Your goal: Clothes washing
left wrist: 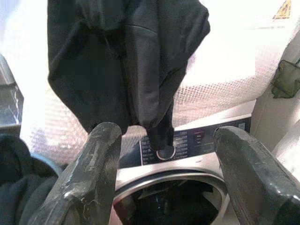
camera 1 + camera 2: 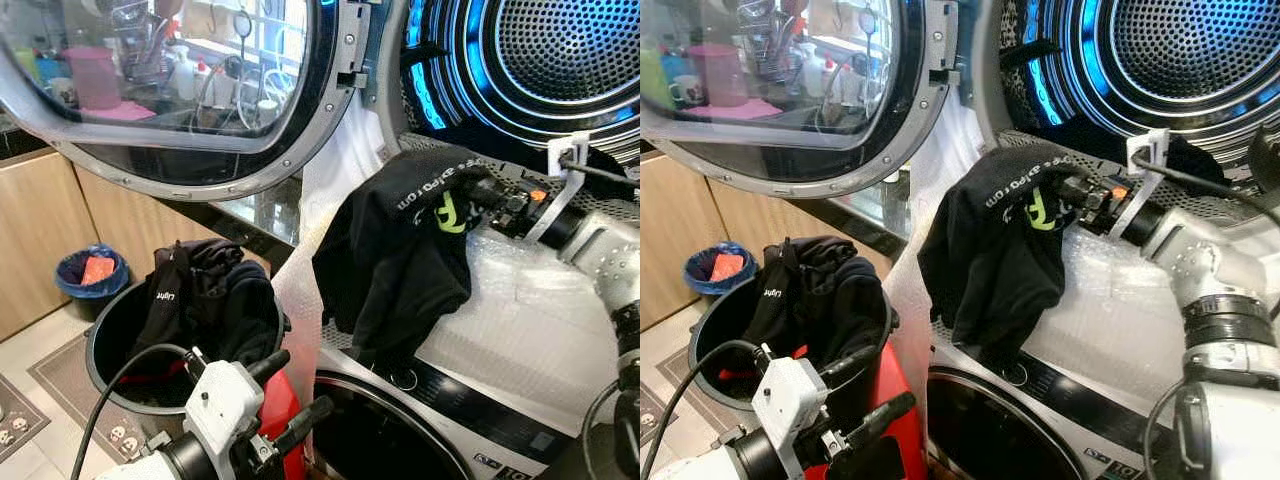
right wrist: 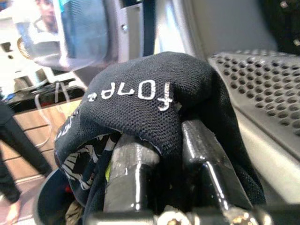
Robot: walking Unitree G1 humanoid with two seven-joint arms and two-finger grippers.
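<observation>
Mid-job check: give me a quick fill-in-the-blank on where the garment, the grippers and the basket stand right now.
1. The right gripper holds a ____ garment with white lettering.
2. The garment hangs in front of the upper drum, whose door is ____.
3. The left gripper hangs ____, holding nothing.
4. The black basket on the floor holds more ____ clothes.

Missing words: black; open; open; dark
</observation>
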